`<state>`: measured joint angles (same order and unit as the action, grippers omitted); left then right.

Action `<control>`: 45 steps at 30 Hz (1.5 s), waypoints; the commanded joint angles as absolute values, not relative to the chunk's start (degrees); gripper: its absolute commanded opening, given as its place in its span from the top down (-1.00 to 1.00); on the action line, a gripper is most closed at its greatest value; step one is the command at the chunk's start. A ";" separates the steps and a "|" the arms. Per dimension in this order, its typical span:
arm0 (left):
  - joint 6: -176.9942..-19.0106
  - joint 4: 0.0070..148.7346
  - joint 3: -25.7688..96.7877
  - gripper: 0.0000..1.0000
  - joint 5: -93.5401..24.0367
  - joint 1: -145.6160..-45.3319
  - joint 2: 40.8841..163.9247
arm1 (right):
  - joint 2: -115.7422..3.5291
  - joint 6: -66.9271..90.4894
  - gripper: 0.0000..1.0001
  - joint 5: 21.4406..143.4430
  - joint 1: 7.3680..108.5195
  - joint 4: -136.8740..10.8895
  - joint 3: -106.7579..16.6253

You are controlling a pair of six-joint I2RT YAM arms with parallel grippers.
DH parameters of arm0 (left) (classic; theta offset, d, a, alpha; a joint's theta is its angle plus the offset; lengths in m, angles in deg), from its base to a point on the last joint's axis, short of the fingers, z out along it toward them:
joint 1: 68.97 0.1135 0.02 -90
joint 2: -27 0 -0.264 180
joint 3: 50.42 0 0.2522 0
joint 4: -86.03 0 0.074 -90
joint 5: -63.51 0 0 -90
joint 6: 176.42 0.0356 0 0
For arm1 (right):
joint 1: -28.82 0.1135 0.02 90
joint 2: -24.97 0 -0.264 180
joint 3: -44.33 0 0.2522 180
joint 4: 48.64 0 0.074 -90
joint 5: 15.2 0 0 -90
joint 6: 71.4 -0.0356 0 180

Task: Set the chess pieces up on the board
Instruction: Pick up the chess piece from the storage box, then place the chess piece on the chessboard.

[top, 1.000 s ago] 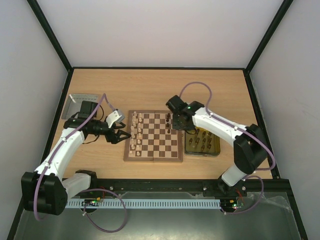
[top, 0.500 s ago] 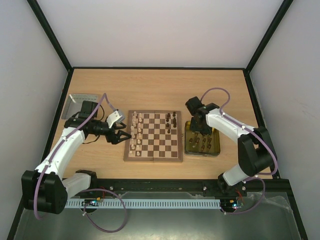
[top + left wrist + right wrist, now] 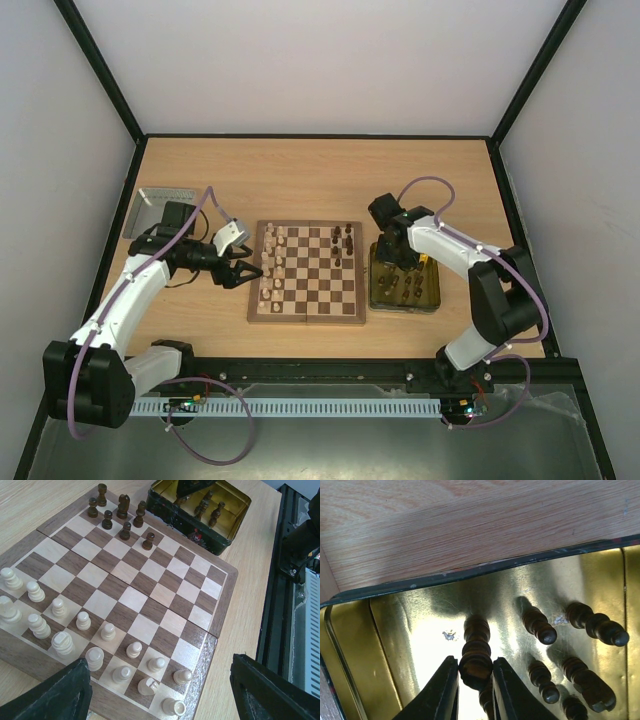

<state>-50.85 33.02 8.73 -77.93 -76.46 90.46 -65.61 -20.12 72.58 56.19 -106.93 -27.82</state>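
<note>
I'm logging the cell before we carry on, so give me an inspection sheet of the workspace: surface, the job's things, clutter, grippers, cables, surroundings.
Surface: pale wood table, no damage seen.
Job's things: board in the middle; cream pieces along its left side; a few dark pieces at its far right corner; other dark pieces standing in the gold-lined tray to its right.
Clutter: silver tray far left, partly behind the left arm.
Grippers: left gripper open, empty, at the board's left edge; right gripper closed on a dark piece in the gold-lined tray.
Cables: purple cable looped along each arm.
Surroundings: white walls, black frame.
</note>
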 commanded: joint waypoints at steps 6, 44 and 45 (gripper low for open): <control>-50.22 32.80 9.67 -0.53 -78.90 -76.88 90.06 | -66.57 -19.38 0.79 72.55 55.98 -105.17 -26.33; -51.09 33.51 9.49 -0.56 -77.20 -77.76 90.30 | -64.79 -21.75 0.96 73.15 68.24 -110.38 -37.86; -51.10 33.53 9.52 -0.56 -77.20 -77.76 90.28 | -65.32 -21.75 0.96 73.25 68.34 -110.16 -38.09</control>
